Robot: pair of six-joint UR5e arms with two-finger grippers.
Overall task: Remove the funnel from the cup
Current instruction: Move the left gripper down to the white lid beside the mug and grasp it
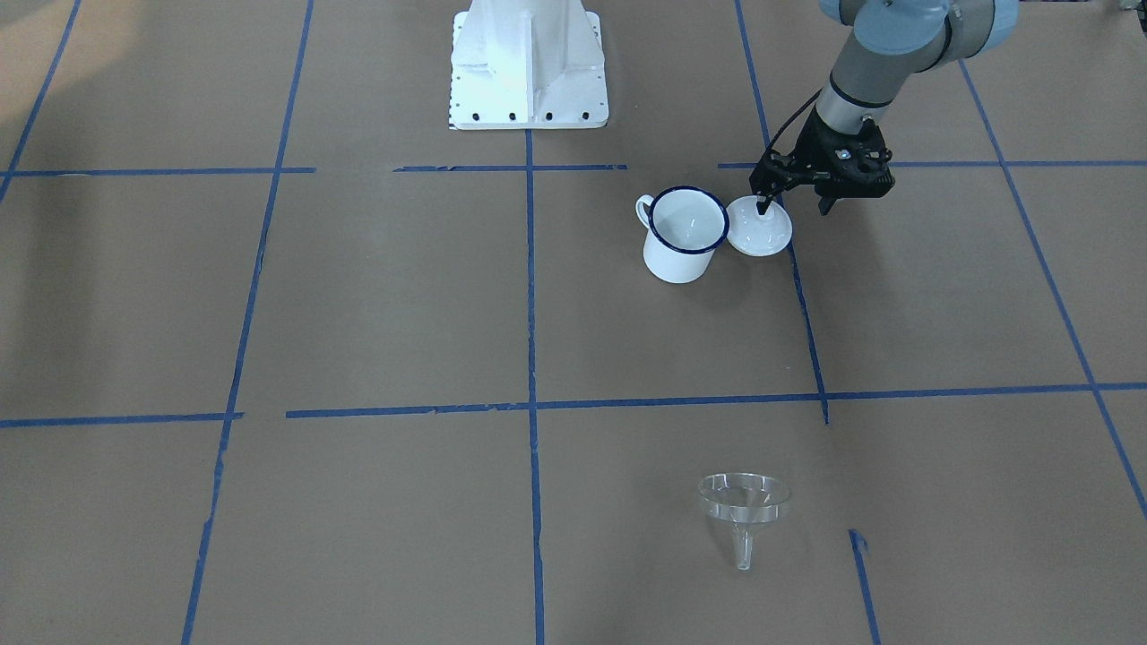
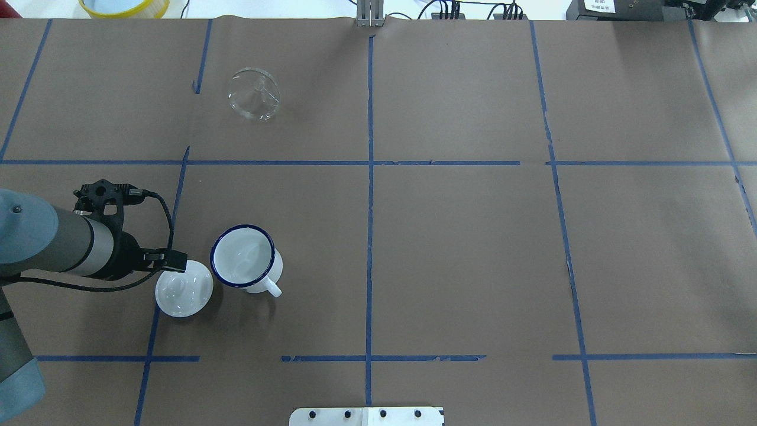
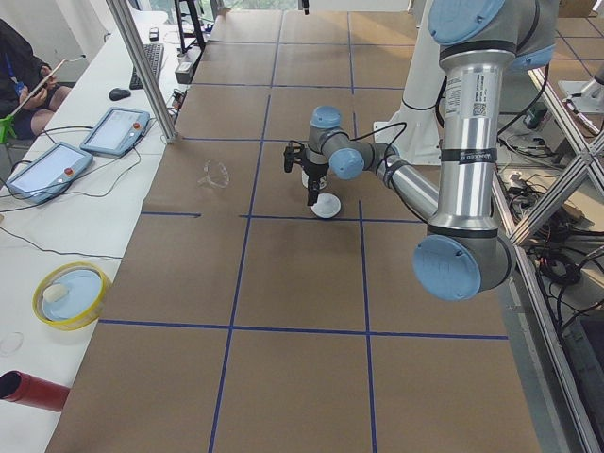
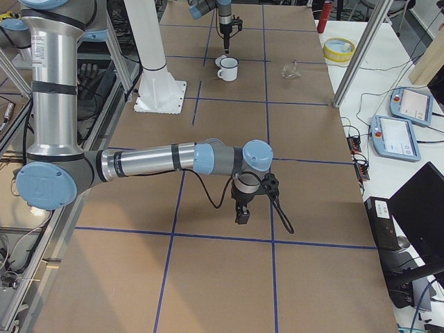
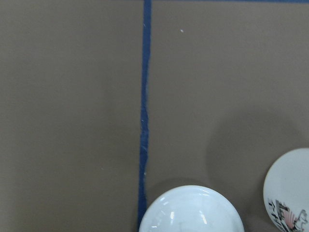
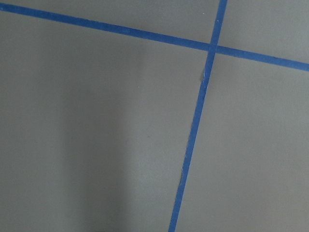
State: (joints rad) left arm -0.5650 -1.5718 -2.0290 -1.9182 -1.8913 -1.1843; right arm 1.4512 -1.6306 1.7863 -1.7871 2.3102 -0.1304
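Note:
The clear funnel (image 1: 744, 506) lies on its side on the brown paper, far from the cup; it also shows in the overhead view (image 2: 254, 94). The white enamel cup (image 1: 685, 233) with a dark blue rim stands upright and holds nothing (image 2: 244, 257). My left gripper (image 1: 794, 206) is open and points down beside the cup, with one fingertip (image 1: 763, 208) over the middle of a white round lid (image 1: 759, 235). My right gripper (image 4: 243, 211) shows only in the exterior right view, low over bare paper, so I cannot tell its state.
The white lid (image 2: 184, 288) lies flat on the table, close to the cup's side. The left wrist view shows the lid (image 5: 190, 212) and the cup's edge (image 5: 289, 188). The robot's white base (image 1: 529, 67) stands behind. A yellow dish (image 2: 124, 6) sits past the far edge.

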